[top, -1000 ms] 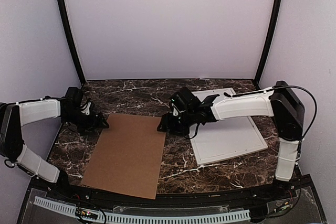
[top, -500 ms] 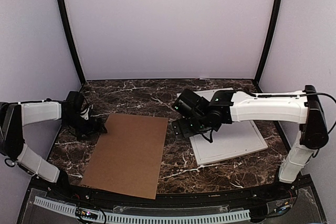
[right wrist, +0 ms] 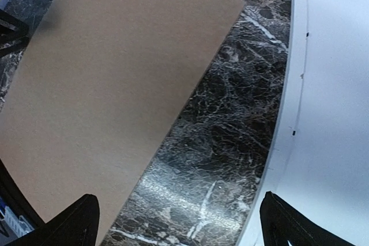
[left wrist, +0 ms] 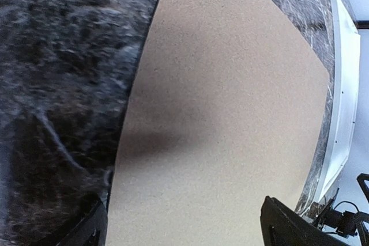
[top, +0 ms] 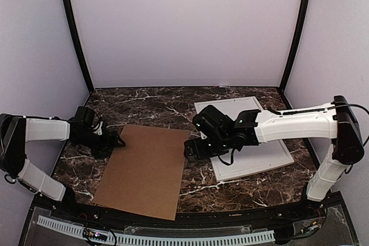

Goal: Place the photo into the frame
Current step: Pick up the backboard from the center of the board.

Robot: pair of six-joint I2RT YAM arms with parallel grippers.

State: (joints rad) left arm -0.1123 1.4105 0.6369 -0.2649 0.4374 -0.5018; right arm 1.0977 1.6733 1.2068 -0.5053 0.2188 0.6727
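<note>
Left pincer (top: 117, 140): wide, empty, low, with the left edge of the brown sheet right ahead of it. Right pincer (top: 190, 149): wide, empty, over bare desk (top: 155, 105); sheet just left of it, frame (top: 256, 162) just right of it. Photo: cannot tell where it is, or whether the brown sheet between the pincers is it. Likely step: lift the sheet. Slip one finger under the edge ahead of left pincer, pinch shallow, raise slowly, keep right pincer off frame rail.

The brown sheet lies left on the worktop (top: 150, 102); the frame (top: 262, 156) lies right, apart from it, with the right tool (top: 193, 149) above the gap between.
</note>
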